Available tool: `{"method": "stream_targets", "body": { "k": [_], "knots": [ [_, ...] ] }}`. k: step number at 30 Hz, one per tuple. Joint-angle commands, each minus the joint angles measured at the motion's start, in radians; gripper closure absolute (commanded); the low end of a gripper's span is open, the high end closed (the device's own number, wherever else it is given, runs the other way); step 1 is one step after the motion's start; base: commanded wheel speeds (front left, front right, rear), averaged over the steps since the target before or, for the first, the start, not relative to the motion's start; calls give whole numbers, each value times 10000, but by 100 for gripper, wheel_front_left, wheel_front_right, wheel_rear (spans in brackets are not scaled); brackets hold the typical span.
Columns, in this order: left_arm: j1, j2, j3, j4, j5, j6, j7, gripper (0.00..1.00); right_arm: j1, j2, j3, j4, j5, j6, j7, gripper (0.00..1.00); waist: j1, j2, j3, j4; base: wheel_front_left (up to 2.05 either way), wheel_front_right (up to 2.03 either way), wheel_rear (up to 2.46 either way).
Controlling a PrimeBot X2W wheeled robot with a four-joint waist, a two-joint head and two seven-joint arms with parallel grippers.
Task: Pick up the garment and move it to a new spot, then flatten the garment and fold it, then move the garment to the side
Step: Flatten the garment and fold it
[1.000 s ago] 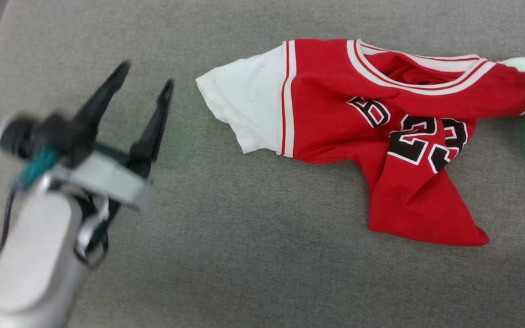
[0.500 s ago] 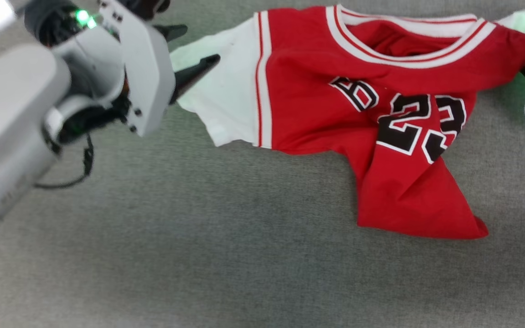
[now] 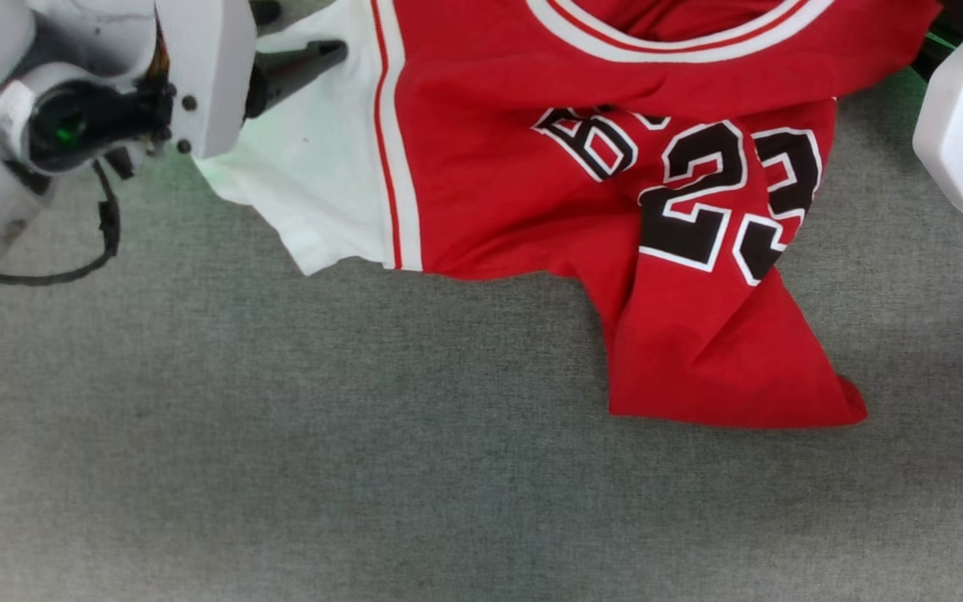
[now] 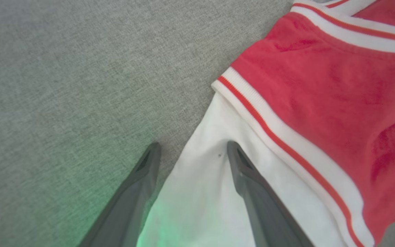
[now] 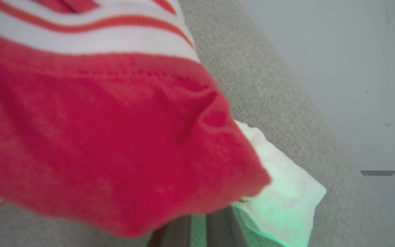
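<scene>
Arriving upper left, the wide-open left gripper [image 4: 193, 145] straddles the white sleeve [image 4: 204, 192] of the red jersey [image 3: 515, 167]; the right gripper [image 5: 200, 229] stays pinched on it, so flattening nears.

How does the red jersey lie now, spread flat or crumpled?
Crumpled. The garment is creased across its number 23, and its lower part is gathered into a narrow folded flap.

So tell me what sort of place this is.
Probably an indoor robot test bench for cloth folding: a wide grey fabric-covered surface, a bare pale wall past its edge, and one red jersey lying on it.
</scene>
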Motion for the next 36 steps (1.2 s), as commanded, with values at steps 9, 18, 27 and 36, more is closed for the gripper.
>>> {"method": "stream_targets", "body": {
  "k": [9, 18, 27, 36],
  "knots": [
    [563, -73, -278, -291, -458, -45, 712, 100, 265, 31, 257, 911, 281, 3, -213, 100, 0, 0, -171, -108, 0, 0, 0],
    [212, -384, 217, 358, -789, -35, -2637, 100, 165, 259, -1138, 1486, 1236, 2, -803, 100, 0, 0, -805, -153, 0, 0, 0],
    [-923, -1020, 850, 2554, -473, -35, -5479, 100, -539, 979, -3233, 2670, 2116, 3, -972, 100, 0, 0, -950, -388, 0, 0, 0],
    [-3875, -2245, 2138, 6172, 138, -10, -8236, 100, -4050, 3293, -6197, 6784, -63, -1, -3532, 100, 0, 0, -821, -825, 0, 0, 0]
  ]
}}
